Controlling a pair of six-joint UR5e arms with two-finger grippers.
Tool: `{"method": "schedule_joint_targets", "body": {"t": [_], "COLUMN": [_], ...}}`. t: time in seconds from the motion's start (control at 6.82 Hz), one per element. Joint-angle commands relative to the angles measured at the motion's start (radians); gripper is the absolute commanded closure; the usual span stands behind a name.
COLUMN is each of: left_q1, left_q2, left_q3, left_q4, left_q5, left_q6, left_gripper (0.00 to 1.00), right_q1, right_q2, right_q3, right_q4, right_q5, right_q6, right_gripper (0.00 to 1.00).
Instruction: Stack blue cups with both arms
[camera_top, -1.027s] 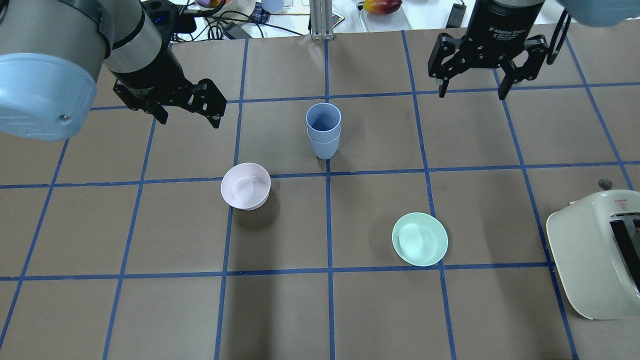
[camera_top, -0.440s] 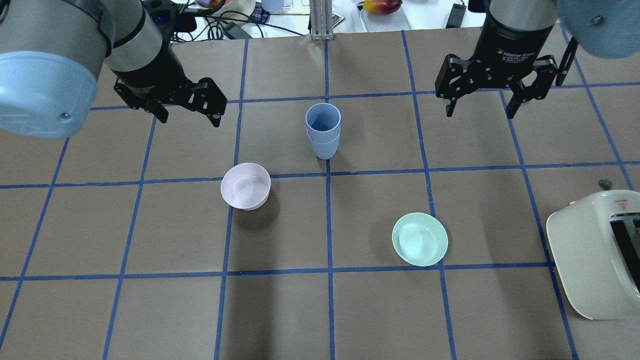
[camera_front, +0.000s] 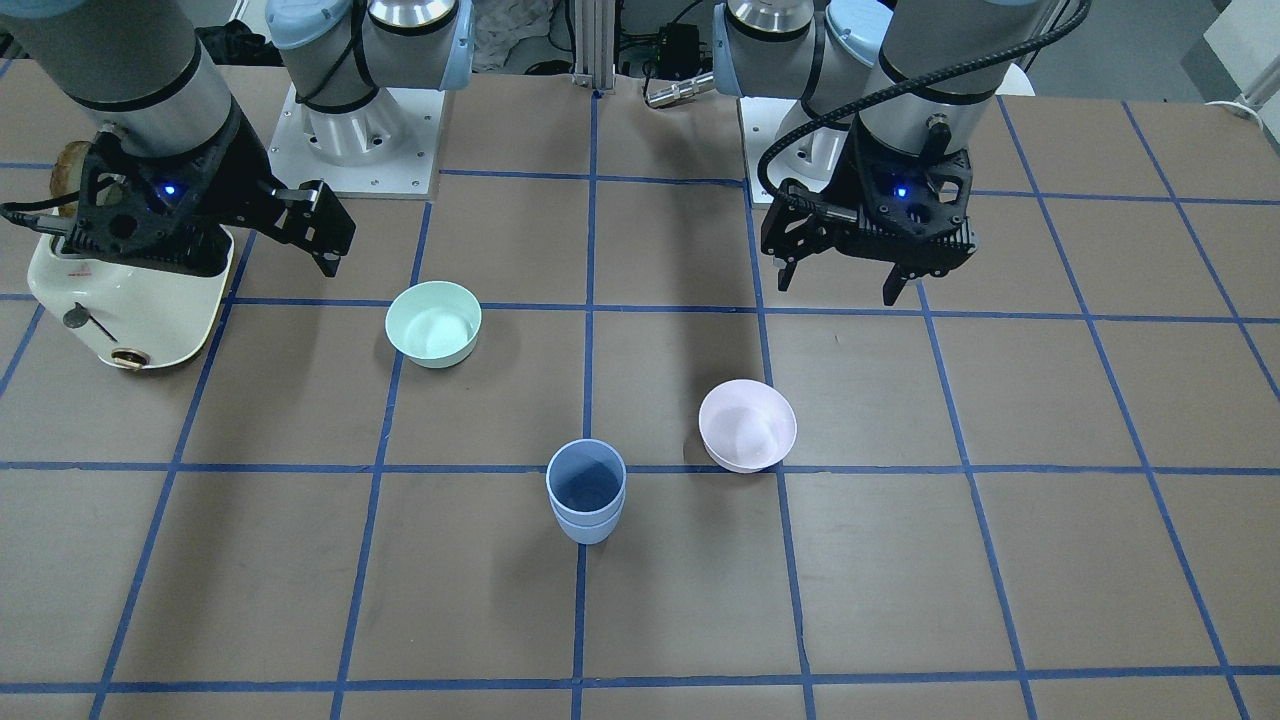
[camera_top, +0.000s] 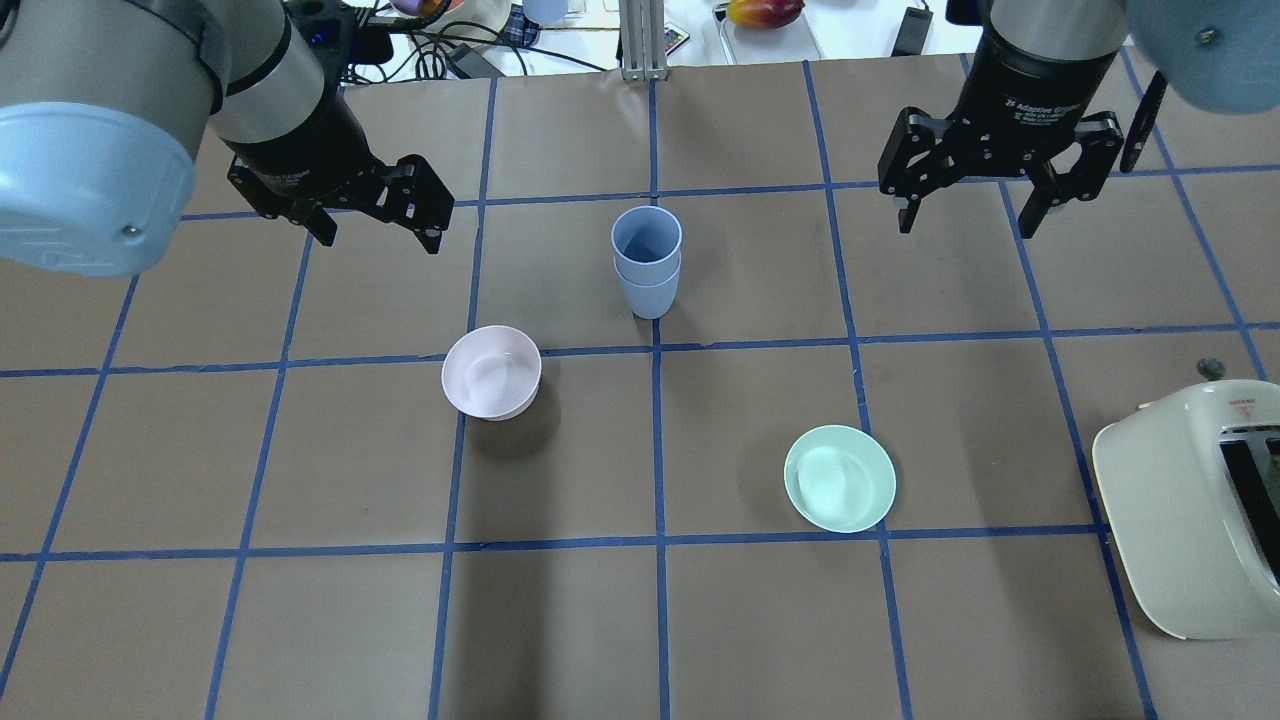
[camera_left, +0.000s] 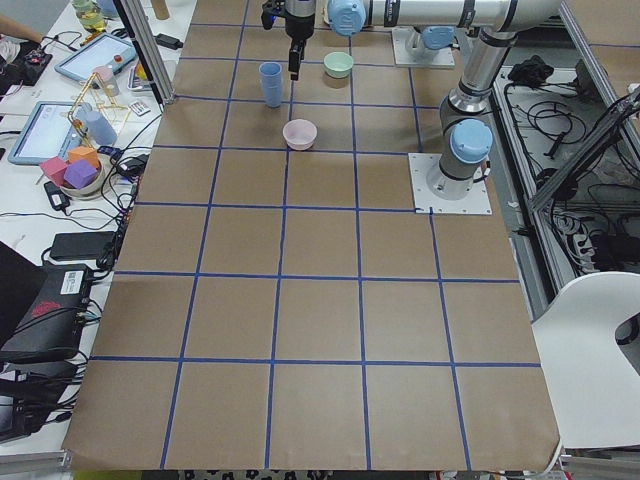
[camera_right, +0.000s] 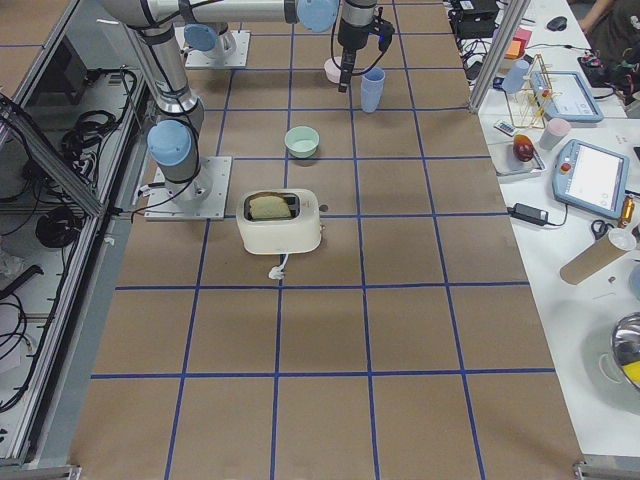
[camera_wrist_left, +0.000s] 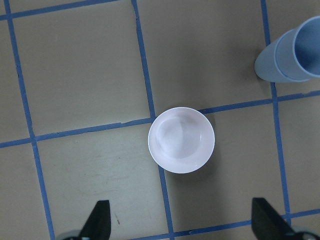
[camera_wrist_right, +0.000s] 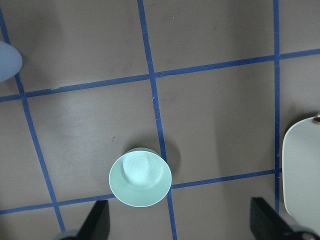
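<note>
The two blue cups (camera_top: 646, 262) stand upright at the table's middle, one nested inside the other; they also show in the front view (camera_front: 586, 491) and at the top right of the left wrist view (camera_wrist_left: 292, 52). My left gripper (camera_top: 378, 225) is open and empty, raised to the left of the cups; it shows in the front view (camera_front: 838, 280). My right gripper (camera_top: 968, 210) is open and empty, raised to the right of the cups. Neither gripper touches a cup.
A pale pink bowl (camera_top: 491, 372) sits left of and nearer than the cups. A mint-green bowl (camera_top: 839, 478) sits to the right front. A cream toaster (camera_top: 1195, 505) stands at the right edge. Cables and clutter lie beyond the far table edge.
My right gripper has moved right and nearer, still open. The left gripper, the stacked cups and the bowls have not moved.
</note>
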Motion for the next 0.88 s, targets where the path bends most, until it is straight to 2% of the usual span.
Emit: {"method": "schedule_joint_targets", "body": {"t": [0.0, 0.73], "left_q1": [0.0, 0.0], "left_q2": [0.001, 0.002], "left_q3": [0.0, -0.003], "left_q4": [0.0, 0.0], "left_q5": [0.001, 0.001], "left_q6": [0.002, 0.002], "left_gripper": [0.0, 0.0], "right_q1": [-0.011, -0.005], "right_q2": [0.003, 0.003], "right_q3": [-0.001, -0.001], "right_q4": [0.001, -0.068], "right_q5": [0.001, 0.032], "right_q6": [0.0, -0.002], "right_gripper": [0.0, 0.0]}}
